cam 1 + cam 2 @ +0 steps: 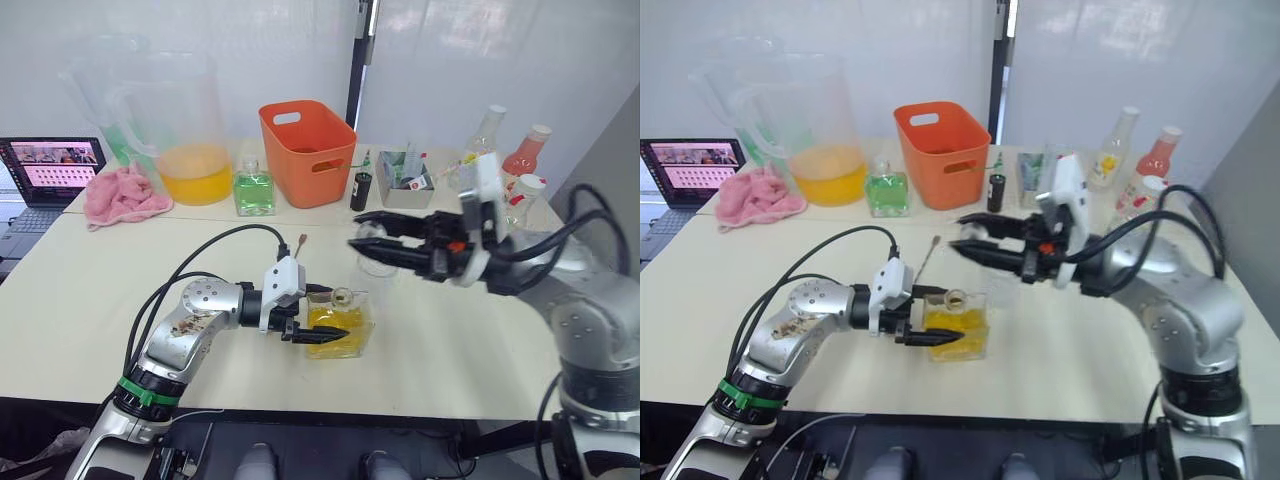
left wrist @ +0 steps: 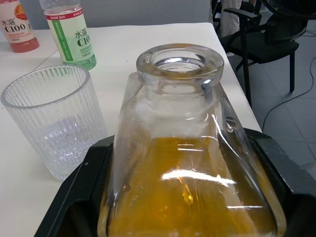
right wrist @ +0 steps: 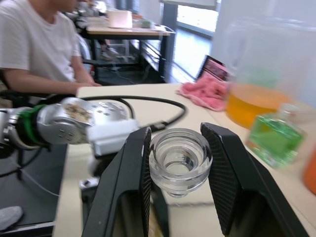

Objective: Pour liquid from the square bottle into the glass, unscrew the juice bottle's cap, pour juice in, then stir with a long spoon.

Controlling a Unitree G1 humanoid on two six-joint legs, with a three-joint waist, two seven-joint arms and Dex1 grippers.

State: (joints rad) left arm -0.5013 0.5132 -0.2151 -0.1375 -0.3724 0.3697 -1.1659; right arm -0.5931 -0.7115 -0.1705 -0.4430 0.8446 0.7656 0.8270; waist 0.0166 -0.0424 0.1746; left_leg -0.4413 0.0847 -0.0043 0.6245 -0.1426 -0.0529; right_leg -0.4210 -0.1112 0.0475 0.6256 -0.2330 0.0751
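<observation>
Square bottle [image 1: 340,324] with yellow liquid stands on the table [image 1: 80,300], my left pincer [image 1: 318,313] clamped on it, while my raised right pincer [image 3: 175,163] pinches its glass stopper [image 3: 180,160].

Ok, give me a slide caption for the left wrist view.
Left gripper clamps the open square bottle of amber liquid, beside an empty ribbed glass.
</observation>
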